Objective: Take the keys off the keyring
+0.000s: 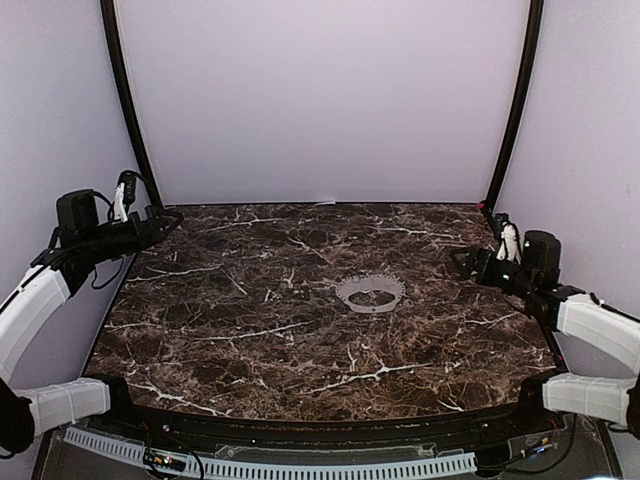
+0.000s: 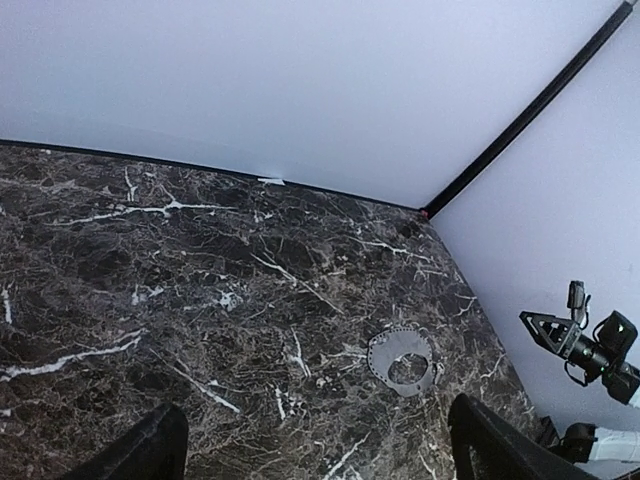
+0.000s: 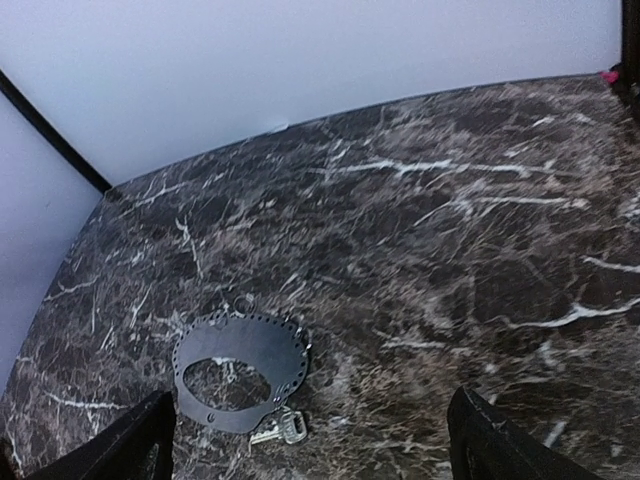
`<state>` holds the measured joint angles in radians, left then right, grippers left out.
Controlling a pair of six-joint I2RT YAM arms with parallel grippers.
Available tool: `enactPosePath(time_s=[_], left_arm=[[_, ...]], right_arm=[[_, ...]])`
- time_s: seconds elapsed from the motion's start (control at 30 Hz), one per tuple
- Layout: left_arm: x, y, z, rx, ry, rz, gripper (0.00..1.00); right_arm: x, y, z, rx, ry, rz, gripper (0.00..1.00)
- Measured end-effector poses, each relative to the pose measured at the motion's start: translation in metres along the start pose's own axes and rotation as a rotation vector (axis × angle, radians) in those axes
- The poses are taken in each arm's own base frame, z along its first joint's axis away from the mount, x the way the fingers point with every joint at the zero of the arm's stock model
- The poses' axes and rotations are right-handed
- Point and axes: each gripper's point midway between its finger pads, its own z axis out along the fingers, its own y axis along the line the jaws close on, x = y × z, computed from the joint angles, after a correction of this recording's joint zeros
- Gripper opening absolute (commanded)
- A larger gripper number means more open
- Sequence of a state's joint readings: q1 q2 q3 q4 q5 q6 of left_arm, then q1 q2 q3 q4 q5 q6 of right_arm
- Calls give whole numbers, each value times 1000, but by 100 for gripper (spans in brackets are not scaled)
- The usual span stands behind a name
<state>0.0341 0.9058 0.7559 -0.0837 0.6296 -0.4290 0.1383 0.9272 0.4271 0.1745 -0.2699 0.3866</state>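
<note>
The keyring (image 1: 371, 304) is a flat pale grey oval plate with a toothed rim and an oval hole, lying flat on the marble table a little right of centre. In the right wrist view the keyring (image 3: 252, 345) has a silver key (image 3: 284, 431) at its near edge and a small wire ring (image 3: 244, 301) at its far edge. The keyring also shows in the left wrist view (image 2: 389, 349). My left gripper (image 1: 168, 219) (image 2: 320, 462) is open and empty, raised at the far left. My right gripper (image 1: 463, 262) (image 3: 310, 458) is open and empty, right of the keyring.
The dark marble table (image 1: 250, 330) is closed in by pale walls with black corner posts (image 1: 128, 110). My right arm shows in the left wrist view (image 2: 582, 347) by the right wall. A white cable strip (image 1: 270, 466) runs along the near edge.
</note>
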Motion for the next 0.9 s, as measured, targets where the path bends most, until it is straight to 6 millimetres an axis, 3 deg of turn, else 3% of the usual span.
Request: enactPosePath(time_s=[0.1, 0.27, 0.43, 0.6, 0.9], left_arm=[[7, 14, 7, -86, 45, 63, 92], [22, 59, 1, -313, 110, 105, 92], [14, 60, -14, -375, 59, 160, 92], [6, 57, -24, -401, 14, 187, 92], [8, 66, -24, -437, 22, 185, 92]], right_arm=[[34, 14, 24, -63, 116, 9, 86], [84, 22, 54, -113, 265, 15, 69], [119, 18, 69, -140, 369, 10, 68], [126, 28, 80, -192, 400, -32, 68], [135, 46, 107, -211, 428, -93, 65]])
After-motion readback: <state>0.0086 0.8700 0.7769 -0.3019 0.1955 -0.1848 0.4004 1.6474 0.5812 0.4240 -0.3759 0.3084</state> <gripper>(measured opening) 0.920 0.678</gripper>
